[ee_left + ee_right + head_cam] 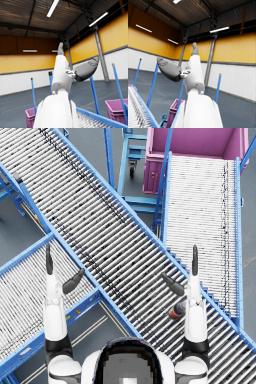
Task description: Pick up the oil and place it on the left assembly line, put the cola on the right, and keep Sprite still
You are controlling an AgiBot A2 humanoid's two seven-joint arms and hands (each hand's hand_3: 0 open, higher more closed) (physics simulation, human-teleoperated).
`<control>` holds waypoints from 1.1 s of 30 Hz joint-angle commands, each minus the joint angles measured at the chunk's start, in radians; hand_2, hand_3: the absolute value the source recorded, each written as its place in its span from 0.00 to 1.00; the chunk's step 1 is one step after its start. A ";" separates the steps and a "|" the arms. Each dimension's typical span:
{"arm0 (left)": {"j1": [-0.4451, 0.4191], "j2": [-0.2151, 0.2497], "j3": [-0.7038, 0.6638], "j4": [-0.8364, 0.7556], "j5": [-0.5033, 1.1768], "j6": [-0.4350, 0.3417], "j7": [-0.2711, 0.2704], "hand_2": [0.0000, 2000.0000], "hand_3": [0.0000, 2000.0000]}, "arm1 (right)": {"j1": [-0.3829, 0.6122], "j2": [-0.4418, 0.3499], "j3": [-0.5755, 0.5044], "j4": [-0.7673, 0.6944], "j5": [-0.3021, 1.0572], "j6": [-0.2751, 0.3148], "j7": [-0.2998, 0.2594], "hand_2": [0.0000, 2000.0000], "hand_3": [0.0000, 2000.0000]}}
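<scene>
Grey roller conveyors fill my head view. Nearest, at lower left, my left hand [56,275] is above the edge of the left line [22,288], fingers straight, thumb splayed, holding nothing; the left wrist view confirms it's empty. My right hand [187,278] at lower right is spread and empty too, above the central belt [115,238]. Just left of the right forearm a small dark bottle [176,311] sits on the central belt, partly hidden by the arm. Its label is too small to read, so I cannot tell cola, oil or Sprite. Further up, the right line [200,218] runs to a pink bin [151,175] at upper right. Wrist views show yellow-and-white hall walls [25,62] behind.
</scene>
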 commanded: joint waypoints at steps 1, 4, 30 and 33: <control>0.037 -0.008 -0.035 0.012 0.017 0.000 0.000 0.00 0.00 | 0.029 0.001 -0.049 -0.003 0.012 0.000 0.000 0.00 0.00; 0.042 -0.009 -0.056 0.014 0.043 0.000 0.000 0.00 0.00 | 0.033 0.000 -0.069 0.003 0.031 0.000 0.000 0.00 0.00; 0.033 0.003 -0.076 0.025 0.014 0.000 0.000 0.00 0.00 | 0.038 -0.012 -0.090 -0.032 -0.002 0.000 0.000 0.00 0.00; 0.020 0.008 -0.076 0.023 -0.057 0.000 0.000 0.00 0.00 | 0.025 -0.016 -0.095 -0.029 -0.074 0.000 0.000 0.00 0.00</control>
